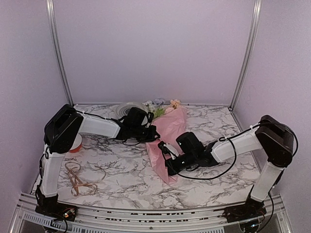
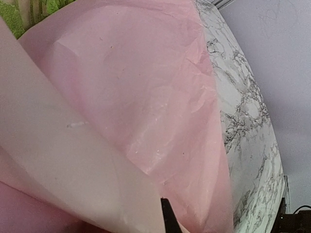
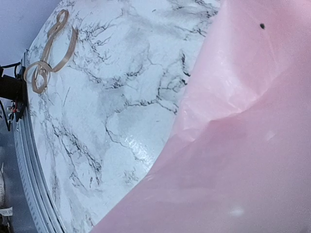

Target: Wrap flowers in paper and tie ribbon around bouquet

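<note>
Paper: the paper (image 1: pixel 170 127) lies in the middle of the desk (image 1: pixel 121 165), folded loosely around the flowers (image 1: pixel 159 103). The narrow end points to the arms and the wide end to the back wall.
Flowers: only the blooms show, at the far, wide end of the bundle. In the left wrist view some green is visible inside the fold.
Left end effector: the left end effector (image 1: pixel 148 132) is at the left edge of the paper with its fingers pressed together. I cannot tell if a layer of paper is between them.
Right end effector: the right end effector (image 1: pixel 166 160) is low over the narrow end. Its fingers are hidden, so I cannot tell if they are spread or pinching.
Ribbon: the ribbon (image 1: pixel 80 178) lies curled on the desk near the left arm base, well apart from the bundle and not yet used.
Handling, paper: probably very light, thin and soft. It likely creases and tears easily, and it may spring open when released.
Handling, flowers: light, with stiffer stems that give the bundle its only firm core.
Where to hold: I think the narrow end, around the stems, is best, because there the layers overlap.
Handling, ribbon: limp and thin, so it is best taken at a raised loop.
</note>
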`<state>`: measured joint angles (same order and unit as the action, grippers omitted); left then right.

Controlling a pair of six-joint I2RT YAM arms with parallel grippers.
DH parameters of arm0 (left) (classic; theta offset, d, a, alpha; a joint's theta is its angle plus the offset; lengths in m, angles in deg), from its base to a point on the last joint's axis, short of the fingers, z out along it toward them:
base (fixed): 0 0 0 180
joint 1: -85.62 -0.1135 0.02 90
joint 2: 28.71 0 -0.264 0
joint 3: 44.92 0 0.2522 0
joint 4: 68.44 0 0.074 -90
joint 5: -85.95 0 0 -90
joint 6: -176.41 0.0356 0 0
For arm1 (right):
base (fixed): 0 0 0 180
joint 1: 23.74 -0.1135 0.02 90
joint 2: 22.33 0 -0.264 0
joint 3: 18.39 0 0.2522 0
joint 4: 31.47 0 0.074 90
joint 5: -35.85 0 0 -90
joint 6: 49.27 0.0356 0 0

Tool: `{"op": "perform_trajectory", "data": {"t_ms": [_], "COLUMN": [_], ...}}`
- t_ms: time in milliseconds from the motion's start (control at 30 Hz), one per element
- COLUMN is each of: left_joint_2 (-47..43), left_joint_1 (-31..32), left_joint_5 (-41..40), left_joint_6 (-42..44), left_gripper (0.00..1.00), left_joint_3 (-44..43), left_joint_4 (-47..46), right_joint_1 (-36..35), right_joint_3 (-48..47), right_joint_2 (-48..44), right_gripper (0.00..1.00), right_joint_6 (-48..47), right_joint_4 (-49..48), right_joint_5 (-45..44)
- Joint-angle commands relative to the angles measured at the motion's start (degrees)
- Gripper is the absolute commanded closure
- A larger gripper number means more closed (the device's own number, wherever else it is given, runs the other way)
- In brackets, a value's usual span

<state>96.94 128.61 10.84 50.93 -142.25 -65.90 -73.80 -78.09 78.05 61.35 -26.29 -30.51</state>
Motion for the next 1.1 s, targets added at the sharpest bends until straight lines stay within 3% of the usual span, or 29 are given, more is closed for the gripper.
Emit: {"op": "perform_trajectory", "data": {"t_ms": [0, 233, 333, 500, 700, 1067], "left_joint_2": [4.03, 5.80, 5.92, 5.14, 2.47, 1.90], "left_joint_1": [1.04, 1.13, 1.39, 1.74, 3.06, 8.70], "left_joint_5": [-3.91, -6.54, -7.02, -7.90, -11.20, -10.73], "left_joint_6": [3.63, 4.24, 4.42, 4.92, 6.74, 11.27], "left_gripper": [1.00, 1.00, 1.00, 1.00, 1.00, 1.00], "left_joint_3": [-5.57, -6.44, -6.34, -6.54, -8.22, -19.39], "left_joint_4": [8.31, 10.52, 10.59, 10.92, 12.59, 17.17], "right_joint_1": [-0.81, 1.40, 7.68, 14.40, 15.72, 15.70], "right_joint_3": [0.60, 3.36, 2.58, -3.40, -6.82, -4.68], "right_joint_2": [-3.80, -11.70, -11.95, -4.05, 6.08, 7.27], "right_gripper": [0.82, 0.82, 0.84, 0.84, 0.85, 0.85], "right_joint_6": [1.99, 3.35, 2.22, -1.86, -3.45, 0.27], "right_joint_4": [-0.61, 8.51, 10.50, 8.86, 8.91, 4.72], "right_joint_5": [2.31, -2.79, -3.96, -0.86, 0.55, 3.40]}}
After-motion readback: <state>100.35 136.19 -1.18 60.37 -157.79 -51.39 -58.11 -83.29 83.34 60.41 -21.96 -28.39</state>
